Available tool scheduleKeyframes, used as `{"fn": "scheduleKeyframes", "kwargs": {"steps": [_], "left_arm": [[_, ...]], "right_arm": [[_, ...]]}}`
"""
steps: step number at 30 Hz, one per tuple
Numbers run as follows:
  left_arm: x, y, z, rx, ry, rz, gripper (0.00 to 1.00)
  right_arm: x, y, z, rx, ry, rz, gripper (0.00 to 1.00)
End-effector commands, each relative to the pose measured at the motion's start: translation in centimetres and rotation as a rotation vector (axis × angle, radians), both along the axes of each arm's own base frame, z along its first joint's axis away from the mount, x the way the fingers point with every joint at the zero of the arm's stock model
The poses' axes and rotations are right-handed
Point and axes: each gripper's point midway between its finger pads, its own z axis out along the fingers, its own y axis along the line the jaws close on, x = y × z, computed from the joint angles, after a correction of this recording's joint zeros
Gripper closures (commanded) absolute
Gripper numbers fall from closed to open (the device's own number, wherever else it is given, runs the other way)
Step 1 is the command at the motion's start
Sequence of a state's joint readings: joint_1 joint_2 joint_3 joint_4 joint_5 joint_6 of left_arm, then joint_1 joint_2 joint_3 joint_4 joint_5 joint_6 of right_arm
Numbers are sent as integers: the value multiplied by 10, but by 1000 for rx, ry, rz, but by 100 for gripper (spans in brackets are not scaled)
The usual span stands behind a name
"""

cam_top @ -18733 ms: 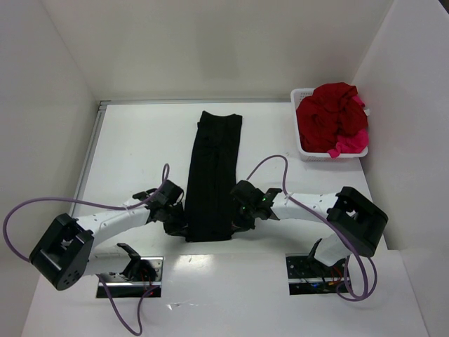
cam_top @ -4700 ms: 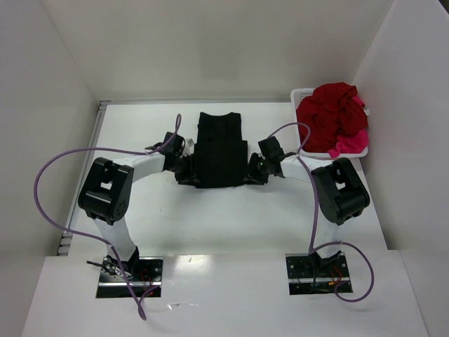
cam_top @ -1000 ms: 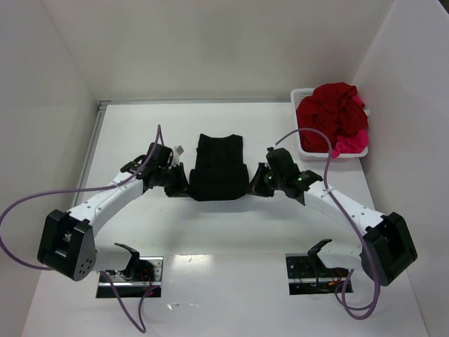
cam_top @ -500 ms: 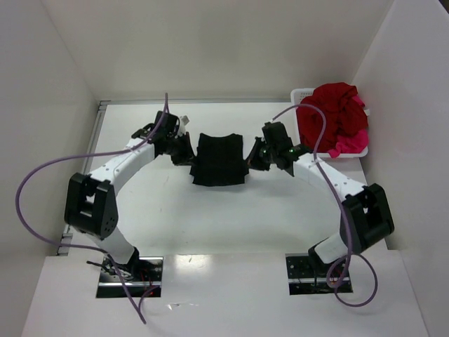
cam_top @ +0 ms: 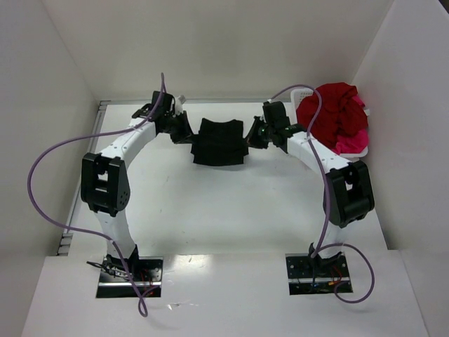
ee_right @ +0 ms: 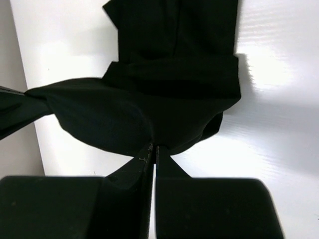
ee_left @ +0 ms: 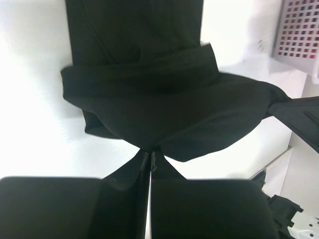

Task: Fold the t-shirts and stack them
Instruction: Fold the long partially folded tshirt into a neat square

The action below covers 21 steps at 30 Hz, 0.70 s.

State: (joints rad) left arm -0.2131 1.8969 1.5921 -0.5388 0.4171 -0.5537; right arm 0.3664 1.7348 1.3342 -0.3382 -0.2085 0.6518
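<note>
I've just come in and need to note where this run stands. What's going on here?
The two arms are folding a black t-shirt at the far end of the table. The left gripper and right gripper are each shut on one side of it, holding that edge up over the part lying flat. Dark red shirts and a pink one sit in the white basket at far right, not yet folded.
</note>
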Motion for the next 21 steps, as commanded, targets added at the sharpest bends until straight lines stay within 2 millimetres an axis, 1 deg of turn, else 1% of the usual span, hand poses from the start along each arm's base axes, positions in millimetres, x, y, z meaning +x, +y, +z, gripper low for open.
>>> {"fn": "scheduleKeyframes", "kwargs": {"steps": [1,2,3,4,5,6,8,9,10,11,12,13,14,15,16,17,18,19,20,21], "left_arm": [[6,-7,14,-31,-50,-60,100],[4,-7,11,-29,-41,-60,100],[3,-7,13,-31,-50,-60,100],[-4,-7,3,-34,-20,-66,100],[-9,-6,4,-33,-18,-66,100],[-12,-5,8,-36,-33,-67,100],[-23,-3,6,-34,-19,-66,100],[-34,0,4,-32,-9,-66,100],[-40,1,4,-31,-6,-66,100],[-47,1,4,-38,0,-72,100],[-53,2,12,-41,-16,-72,100],[-64,5,3,-36,10,-71,100],[-70,6,3,-35,12,-71,100],[-80,2,13,-48,-10,-89,100],[-85,3,15,-53,-8,-83,100],[-98,1,10,-48,15,-96,100],[-107,-3,21,-60,-10,-104,100],[-113,-2,25,-61,-13,-104,100],[-120,-5,33,-76,-14,-111,100],[-126,-4,42,-88,-35,-104,100]], "right_arm": [[18,7,24,30,-94,37,100],[17,9,25,37,-92,47,100],[14,8,19,33,-79,47,100],[12,9,16,36,-68,55,100],[8,11,20,51,-75,69,100],[2,9,19,50,-71,69,100],[-6,7,19,61,-63,70,100],[-13,5,22,62,-66,70,100],[-19,8,23,63,-68,81,100],[-23,6,24,64,-70,81,100],[-32,3,16,63,-47,75,100],[-40,6,25,78,-58,79,100],[-50,10,25,85,-55,101,100],[-60,11,19,85,-34,105,100],[-69,11,28,86,-55,110,100],[-79,18,31,92,-58,123,100],[-91,19,26,90,-30,130,100],[-96,20,32,93,-39,126,100],[-104,20,41,105,-48,115,100],[-109,22,46,109,-56,128,100]]}}
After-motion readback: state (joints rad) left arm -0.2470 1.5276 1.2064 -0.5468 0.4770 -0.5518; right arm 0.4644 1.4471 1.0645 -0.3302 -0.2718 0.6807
